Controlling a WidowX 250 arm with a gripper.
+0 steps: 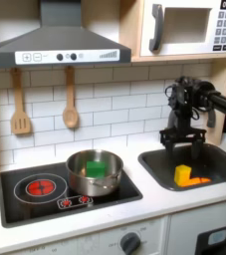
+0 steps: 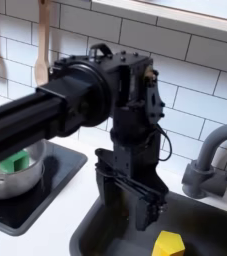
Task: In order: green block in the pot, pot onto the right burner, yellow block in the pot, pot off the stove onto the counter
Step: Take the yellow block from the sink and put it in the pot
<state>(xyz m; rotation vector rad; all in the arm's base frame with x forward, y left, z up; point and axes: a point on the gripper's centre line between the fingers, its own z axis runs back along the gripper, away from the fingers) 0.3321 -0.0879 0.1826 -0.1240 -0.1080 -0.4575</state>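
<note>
In the first exterior view, the pot sits on the stove, on the burner at the first exterior view's right, close to the stove's right edge. The green block lies inside the pot. The counter is a thin bare strip between stove and sink. The yellow block sits in the sink beside a flat orange piece. The gripper hangs over the sink's back edge, behind the yellow block, pointing down. In the second exterior view, the gripper points down with fingers parted and nothing between them, up and to the left of the yellow block. The faucet stands near its right.
</note>
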